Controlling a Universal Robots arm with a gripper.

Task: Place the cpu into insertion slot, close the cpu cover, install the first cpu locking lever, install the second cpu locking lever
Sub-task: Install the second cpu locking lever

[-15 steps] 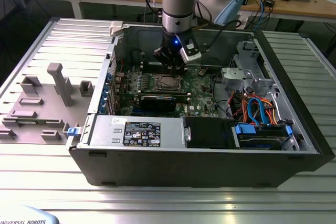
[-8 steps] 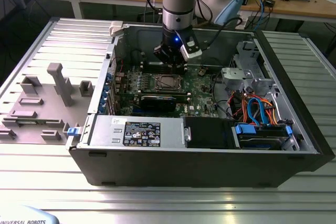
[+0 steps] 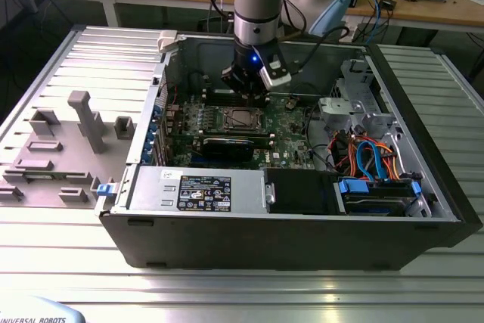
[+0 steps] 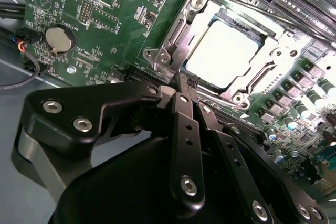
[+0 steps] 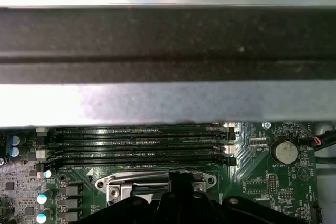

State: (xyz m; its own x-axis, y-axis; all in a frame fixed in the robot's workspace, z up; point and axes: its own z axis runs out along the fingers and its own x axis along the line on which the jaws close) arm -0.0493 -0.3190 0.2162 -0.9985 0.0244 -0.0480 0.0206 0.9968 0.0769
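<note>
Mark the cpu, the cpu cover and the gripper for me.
cpu (image 4: 223,55): second wrist view, middle of its bright metal top.
cpu cover (image 4: 176,32): second wrist view, side bar of the silver frame.
gripper (image 4: 182,80): second wrist view, tips of its black fingers.

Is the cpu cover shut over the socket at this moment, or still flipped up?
Shut. In the second wrist view the cpu cover lies flat around the cpu, framing its bright top.

We see a ribbed metal table (image 3: 249,293) carrying an open computer case (image 3: 287,243), lying on its side at the centre of the exterior view. At nine o'clock from the case, a grey fixture plate (image 3: 45,175) with upright grey blocks (image 3: 87,119) rests on the same surface, its edge just beside the case wall.
</note>
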